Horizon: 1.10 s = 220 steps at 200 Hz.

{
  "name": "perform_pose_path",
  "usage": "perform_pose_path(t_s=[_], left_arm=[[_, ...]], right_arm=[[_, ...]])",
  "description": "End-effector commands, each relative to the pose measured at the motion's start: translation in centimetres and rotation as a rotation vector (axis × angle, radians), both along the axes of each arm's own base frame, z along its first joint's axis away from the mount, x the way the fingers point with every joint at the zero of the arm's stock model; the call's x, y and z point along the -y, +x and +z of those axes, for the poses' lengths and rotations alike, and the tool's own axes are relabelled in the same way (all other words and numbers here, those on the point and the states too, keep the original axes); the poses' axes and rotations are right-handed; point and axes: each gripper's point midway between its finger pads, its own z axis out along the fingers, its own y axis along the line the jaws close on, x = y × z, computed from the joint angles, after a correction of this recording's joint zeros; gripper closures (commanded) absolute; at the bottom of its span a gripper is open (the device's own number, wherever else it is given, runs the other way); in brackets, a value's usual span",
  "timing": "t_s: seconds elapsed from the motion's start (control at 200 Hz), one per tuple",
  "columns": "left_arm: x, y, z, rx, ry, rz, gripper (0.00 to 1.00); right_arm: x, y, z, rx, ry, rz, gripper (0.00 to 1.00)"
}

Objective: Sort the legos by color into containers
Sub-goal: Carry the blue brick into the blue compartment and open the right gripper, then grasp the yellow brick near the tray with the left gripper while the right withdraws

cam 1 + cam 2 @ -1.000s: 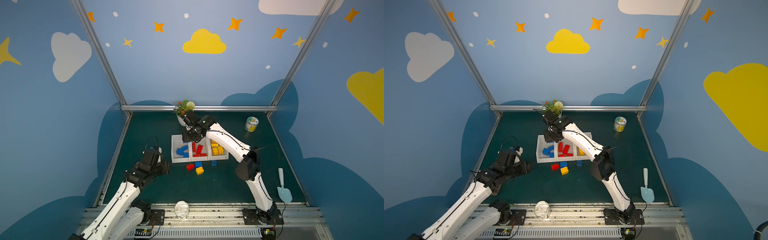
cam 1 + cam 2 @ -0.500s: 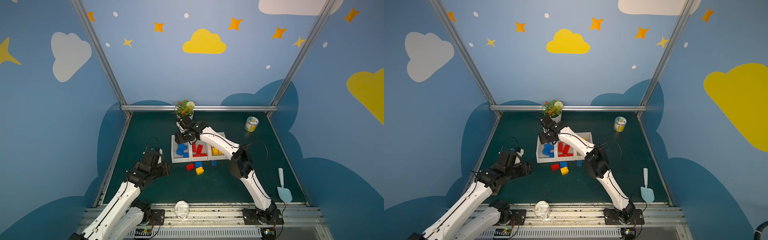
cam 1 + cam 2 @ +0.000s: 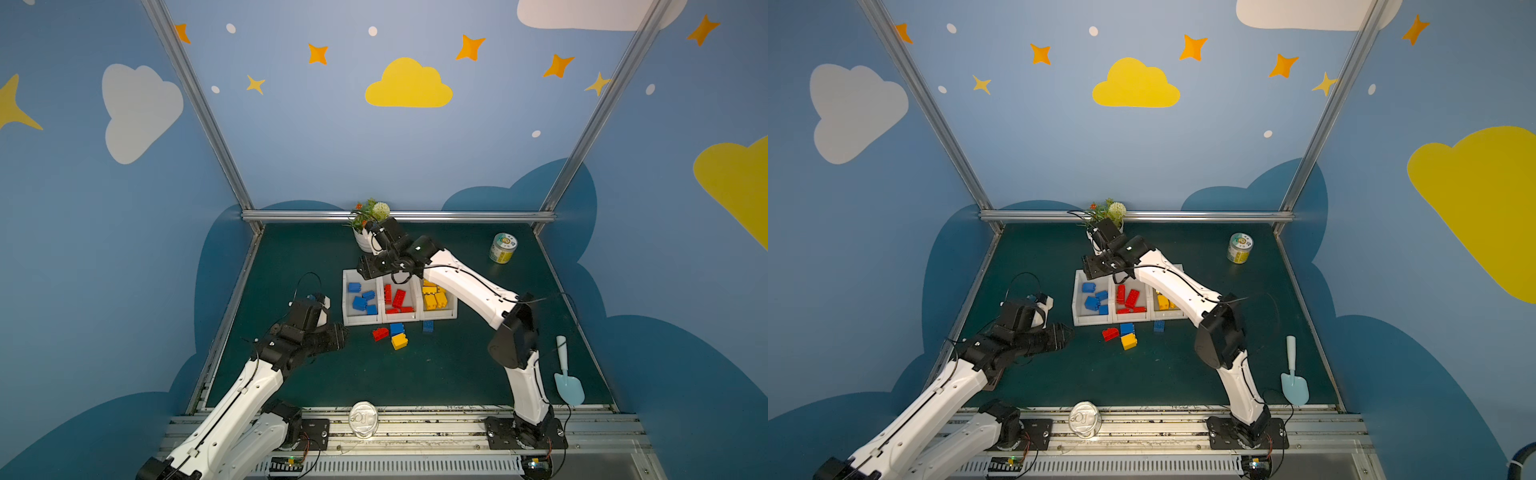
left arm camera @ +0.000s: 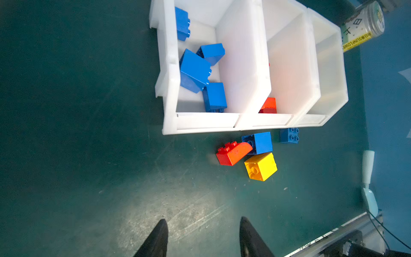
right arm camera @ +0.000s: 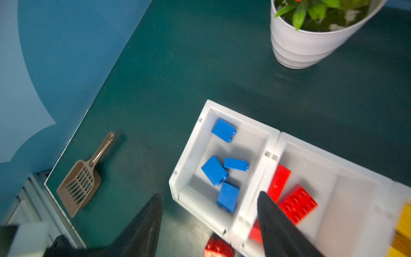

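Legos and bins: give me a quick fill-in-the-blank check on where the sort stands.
1. The leftmost bin holds only ___ legos.
2. Loose in front, with the yellow lego and red lego, lie ___ blue legos.
3. The left hand is open and holds ___.
Missing: blue; two; nothing.

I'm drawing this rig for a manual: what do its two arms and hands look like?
The left arm and right arm match: white shells on the long segments, black joints, and thin black cables looping beside them. The left hand and right hand are black, each with two tapered, pointed fingers. Each arm is bolted to a black base plate.
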Motion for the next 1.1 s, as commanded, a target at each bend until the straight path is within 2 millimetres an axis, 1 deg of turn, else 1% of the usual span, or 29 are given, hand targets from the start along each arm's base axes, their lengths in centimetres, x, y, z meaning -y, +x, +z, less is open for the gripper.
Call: perform_pose_path(t_s=[0.0, 0.055, 0.17, 0.42, 0.556, 0.596, 0.666, 0.806, 0.951, 1.096], left_arm=[[1.3, 0.2, 0.1, 0.018, 0.006, -0.068, 0.47], [1.9, 0.3, -0.1, 0.016, 0.026, -0.097, 0.47], [3.6, 0.7, -0.7, 0.014, 0.071, -0.171, 0.47], [9.0, 1.0, -2.5, -0.039, 0.135, -0.33, 0.44], [11.7, 1.0, -4.0, -0.094, 0.151, -0.365, 0.4], [12.3, 1.0, -4.4, -0.11, 0.162, -0.376, 0.39], [12.9, 1.0, -5.2, -0.153, 0.194, -0.379, 0.37], [14.5, 1.4, -6.4, -0.201, 0.221, -0.39, 0.3], [15.9, 2.0, -7.2, -0.231, 0.245, -0.369, 0.27], [16.3, 2.3, -8.1, -0.275, 0.299, -0.335, 0.24]], right_arm=[[3.4, 0.0, 2.1, 0.081, 0.001, -0.087, 0.32], [5.3, -0.7, 2.1, 0.092, -0.009, -0.117, 0.31], [9.3, -2.4, 1.1, 0.08, -0.032, -0.176, 0.31], [18.8, -6.2, -1.8, 0.027, -0.075, -0.353, 0.3], [22.4, -7.9, -2.7, 0.012, -0.083, -0.426, 0.3], [23.2, -8.3, -2.9, 0.009, -0.081, -0.438, 0.3], [24.2, -9.0, -3.1, 0.011, -0.076, -0.453, 0.3], [25.4, -10.0, -3.4, 0.015, -0.067, -0.462, 0.3], [26.1, -10.6, -3.5, 0.011, -0.066, -0.46, 0.29], [26.3, -11.1, -3.7, 0.01, -0.063, -0.438, 0.29]])
